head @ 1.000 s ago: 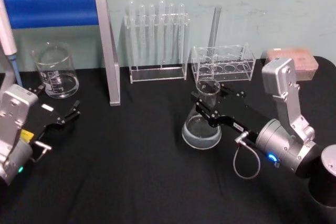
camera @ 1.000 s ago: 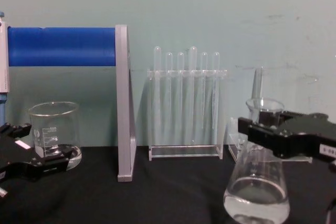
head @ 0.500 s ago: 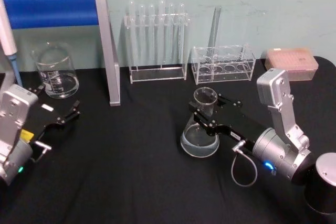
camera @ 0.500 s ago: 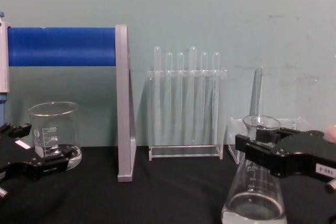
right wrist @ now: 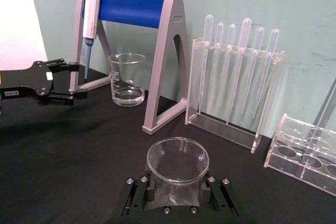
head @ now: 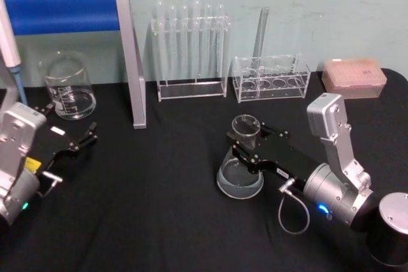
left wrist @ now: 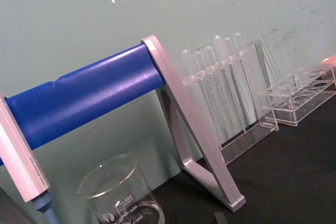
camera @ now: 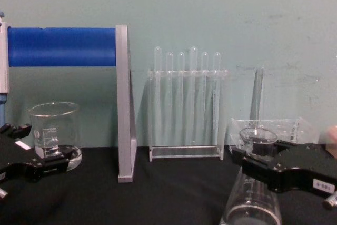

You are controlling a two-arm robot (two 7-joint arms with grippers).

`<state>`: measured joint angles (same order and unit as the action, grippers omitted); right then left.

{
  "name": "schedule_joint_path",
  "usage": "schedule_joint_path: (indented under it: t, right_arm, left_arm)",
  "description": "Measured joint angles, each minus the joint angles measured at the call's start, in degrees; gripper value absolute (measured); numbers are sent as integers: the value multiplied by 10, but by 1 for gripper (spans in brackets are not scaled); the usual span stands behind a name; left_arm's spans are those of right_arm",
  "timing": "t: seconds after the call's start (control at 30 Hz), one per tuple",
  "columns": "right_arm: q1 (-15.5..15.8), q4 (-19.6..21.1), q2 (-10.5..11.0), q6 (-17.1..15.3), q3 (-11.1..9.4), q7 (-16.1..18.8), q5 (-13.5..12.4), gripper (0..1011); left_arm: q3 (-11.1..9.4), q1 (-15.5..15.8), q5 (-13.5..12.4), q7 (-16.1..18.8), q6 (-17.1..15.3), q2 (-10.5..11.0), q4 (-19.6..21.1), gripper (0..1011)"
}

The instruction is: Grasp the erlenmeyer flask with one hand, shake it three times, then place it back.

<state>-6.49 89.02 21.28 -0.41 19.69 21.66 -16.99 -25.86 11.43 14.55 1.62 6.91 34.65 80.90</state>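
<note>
The erlenmeyer flask (head: 240, 169) is clear glass with a little liquid in its wide base, and it stays upright right of centre over the black table (head: 159, 208). My right gripper (head: 246, 143) is shut on its neck just under the flared lip. The right wrist view looks down into the flask mouth (right wrist: 177, 160) between the black jaws of the right gripper (right wrist: 176, 191). In the chest view the flask (camera: 257, 139) sits low with its base cut off, so I cannot tell whether it touches the table. My left gripper (head: 73, 120) rests open at the left, beside the beaker (head: 67, 88).
A blue-barred pipette stand (head: 70, 11) with a pipette (head: 10, 46) stands at the back left. A rack of test tubes (head: 191, 49) and a low clear rack (head: 271, 79) line the back wall behind the flask. A pink tip box (head: 354, 78) sits at the back right.
My right gripper has carried the flask downward and a little nearer to me, still upright. The left arm has not moved.
</note>
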Motion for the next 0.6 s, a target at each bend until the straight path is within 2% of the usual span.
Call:
schedule_joint_path:
  t: [0.6]
  right_arm:
    - [1,-4,-1,-4,4,0,6,449]
  left_arm:
    - [0,0,0,0,0,0,0,1001]
